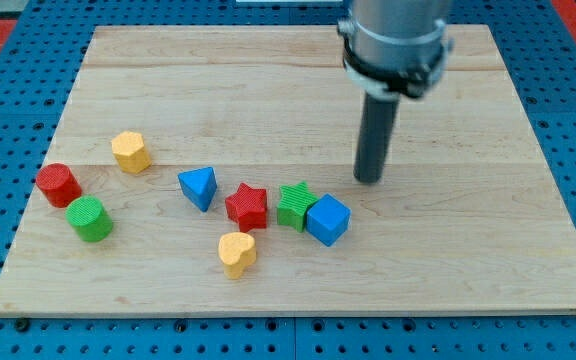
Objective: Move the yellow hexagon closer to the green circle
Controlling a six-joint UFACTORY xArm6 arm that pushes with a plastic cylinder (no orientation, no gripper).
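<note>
The yellow hexagon [130, 151] sits on the wooden board at the view's left. The green circle [90, 218] lies below and left of it, a short gap apart. My tip [369, 179] rests on the board at centre right, far to the right of both. It stands just above the green star [295, 205] and the blue cube [328, 219], touching neither.
A red circle [58, 184] sits to the left of the hexagon and the green circle, at the far left. A blue triangle [199, 187], a red star [247, 206] and a yellow heart [236, 253] lie in the lower middle. The board's edge [298, 312] runs along the bottom.
</note>
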